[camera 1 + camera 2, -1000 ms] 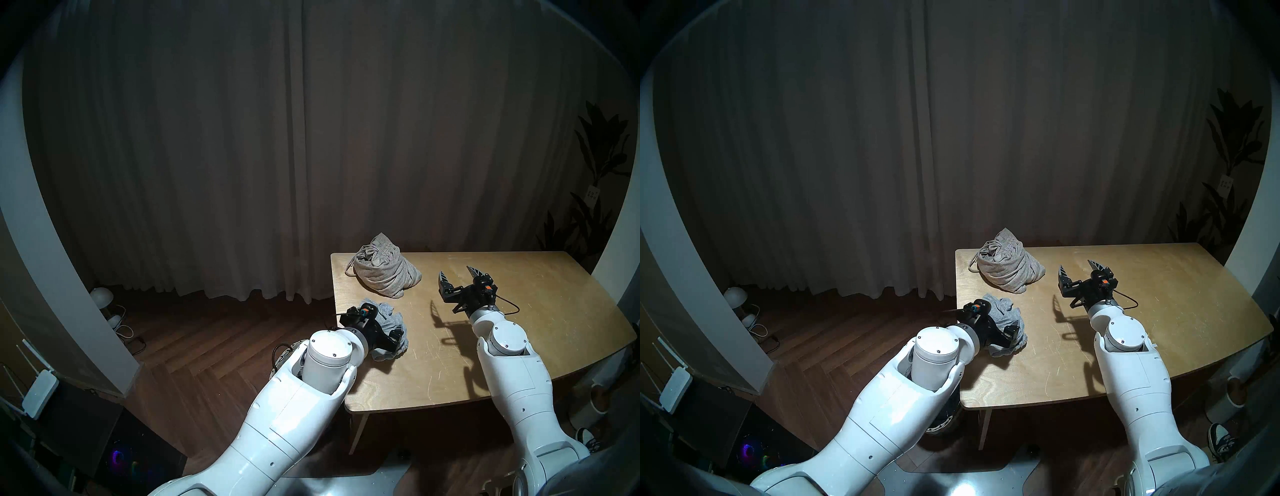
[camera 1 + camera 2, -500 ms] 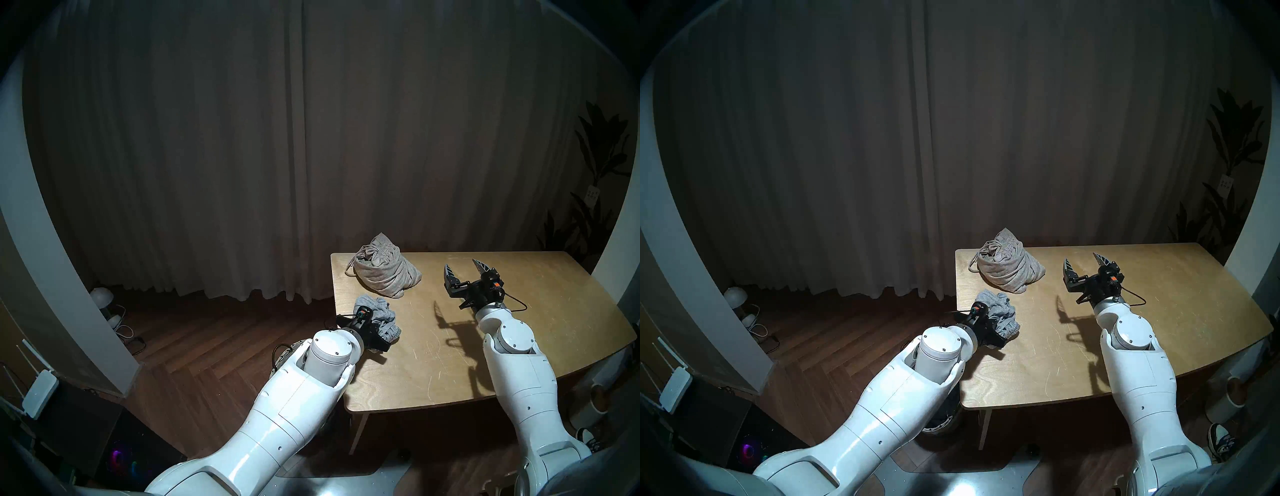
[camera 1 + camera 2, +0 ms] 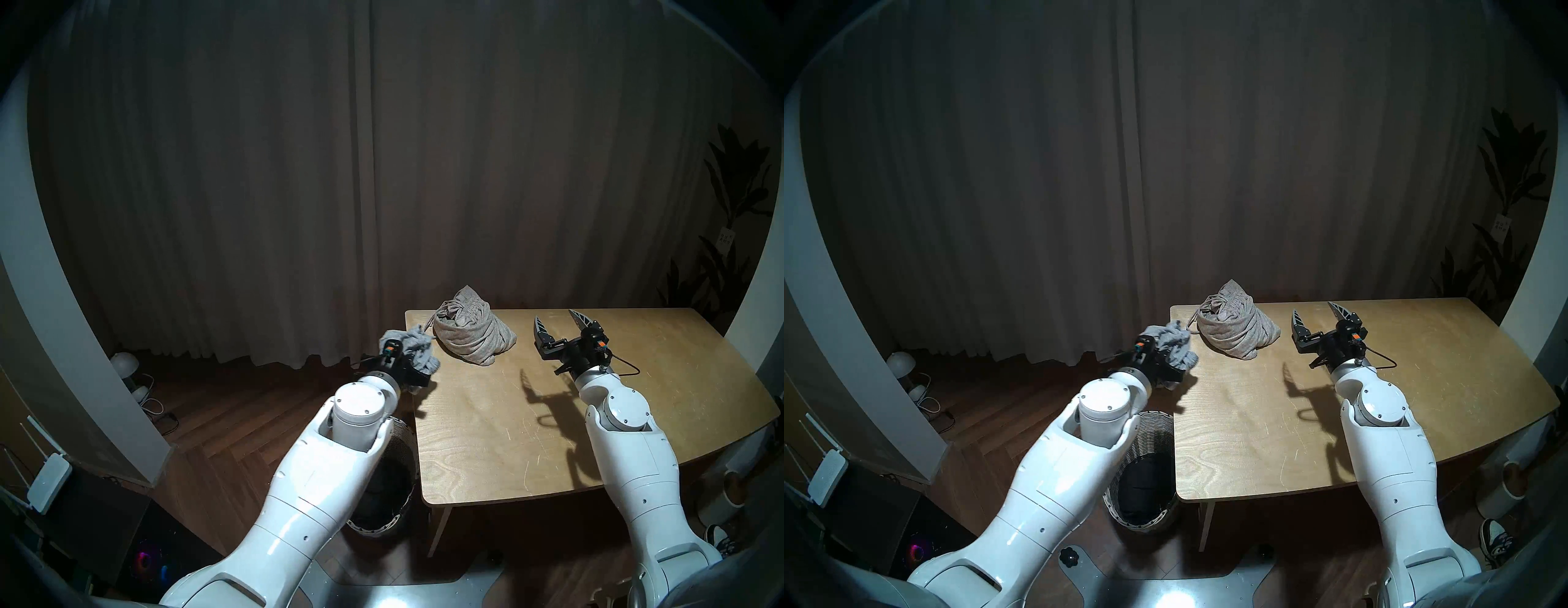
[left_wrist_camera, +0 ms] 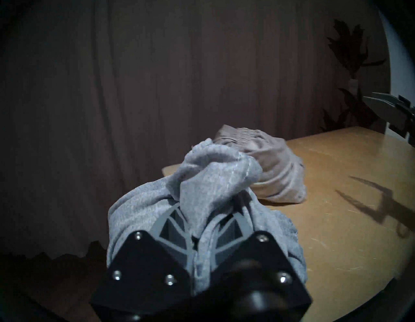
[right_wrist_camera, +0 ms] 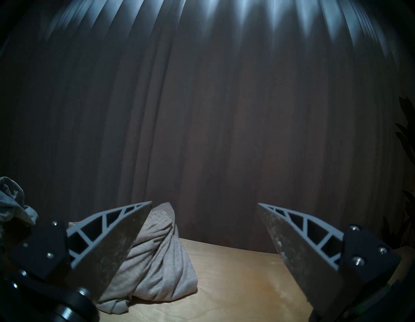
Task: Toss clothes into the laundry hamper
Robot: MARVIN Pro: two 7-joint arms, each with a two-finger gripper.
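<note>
Lifted off the pale wooden surface [image 3: 594,424] leftward, the left gripper [image 4: 199,215] clenches the small heather-grey garment [image 4: 208,180], whose loose folds could snag the tall whitish woven wicker hamper's [image 3: 1153,433] rim on release.

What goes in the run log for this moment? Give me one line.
left gripper: shut on small grey garment, lifted | right gripper: open, empty | beige drawstring garment: on table | hamper: holds black garment
</note>
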